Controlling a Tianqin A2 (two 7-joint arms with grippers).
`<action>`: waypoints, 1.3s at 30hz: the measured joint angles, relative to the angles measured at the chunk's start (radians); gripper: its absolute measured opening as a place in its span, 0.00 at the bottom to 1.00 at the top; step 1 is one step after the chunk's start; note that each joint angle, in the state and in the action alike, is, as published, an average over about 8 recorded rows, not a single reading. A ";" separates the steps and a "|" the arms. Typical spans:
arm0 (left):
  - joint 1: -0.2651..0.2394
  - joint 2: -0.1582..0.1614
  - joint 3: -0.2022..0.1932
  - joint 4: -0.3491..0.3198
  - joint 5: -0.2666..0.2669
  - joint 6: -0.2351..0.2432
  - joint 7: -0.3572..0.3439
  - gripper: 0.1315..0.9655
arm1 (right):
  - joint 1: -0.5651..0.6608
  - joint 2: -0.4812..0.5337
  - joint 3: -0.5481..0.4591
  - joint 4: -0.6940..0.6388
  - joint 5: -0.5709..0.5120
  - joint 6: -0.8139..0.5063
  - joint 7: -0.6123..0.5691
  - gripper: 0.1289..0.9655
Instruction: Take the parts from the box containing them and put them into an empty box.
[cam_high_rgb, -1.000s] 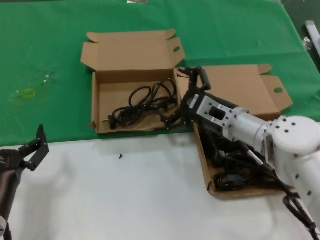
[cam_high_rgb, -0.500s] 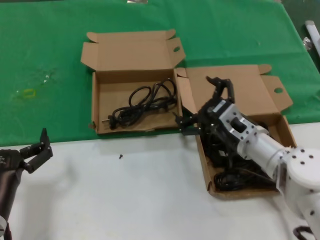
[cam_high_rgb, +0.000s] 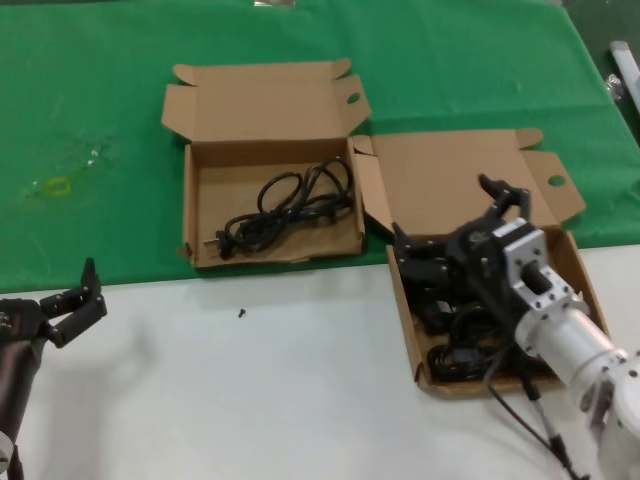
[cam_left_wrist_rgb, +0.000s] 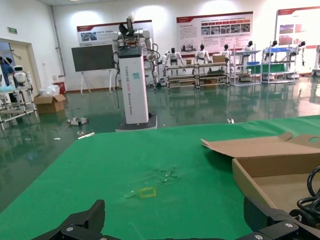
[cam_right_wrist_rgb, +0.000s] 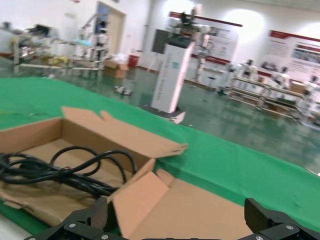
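Head view: the right gripper (cam_high_rgb: 462, 232) has drawn back from over the left-hand box (cam_high_rgb: 272, 203) and now hangs above the right-hand box (cam_high_rgb: 470, 270), fingers spread wide and holding nothing. One black power cord (cam_high_rgb: 285, 210) lies coiled inside the left-hand box. More black cables (cam_high_rgb: 462, 350) remain heaped in the right-hand box, under the gripper. Judgement: one transfer is complete and the arm is returning for the next part; several pieces are left to move. The left gripper (cam_high_rgb: 72, 305) sits parked low at the near left, fingers apart and empty, and has opened wider over the last second.

Left wrist view: only the tips of its spread fingers (cam_left_wrist_rgb: 80, 225) show. Beyond them lies the green cloth (cam_left_wrist_rgb: 150, 170) and the near corner of the left-hand box with a loop of cord.

Right wrist view: its open fingertips frame the left-hand box and cord, with the splayed flap of the right-hand box close in front.

Surface and room: both boxes rest on green cloth, the right one overhanging onto a white table (cam_high_rgb: 250, 400). Behind is a hall with a white display column (cam_left_wrist_rgb: 132, 82), wall boards and shelving
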 joint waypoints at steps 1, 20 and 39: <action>0.000 0.000 0.000 0.000 0.000 0.000 0.000 1.00 | -0.014 0.001 0.005 0.014 0.003 0.011 0.013 1.00; 0.000 0.000 0.000 0.000 0.000 0.000 0.000 1.00 | -0.194 0.020 0.065 0.192 0.046 0.149 0.170 1.00; 0.000 0.000 0.000 0.000 0.000 0.000 0.000 1.00 | -0.194 0.020 0.065 0.193 0.046 0.149 0.170 1.00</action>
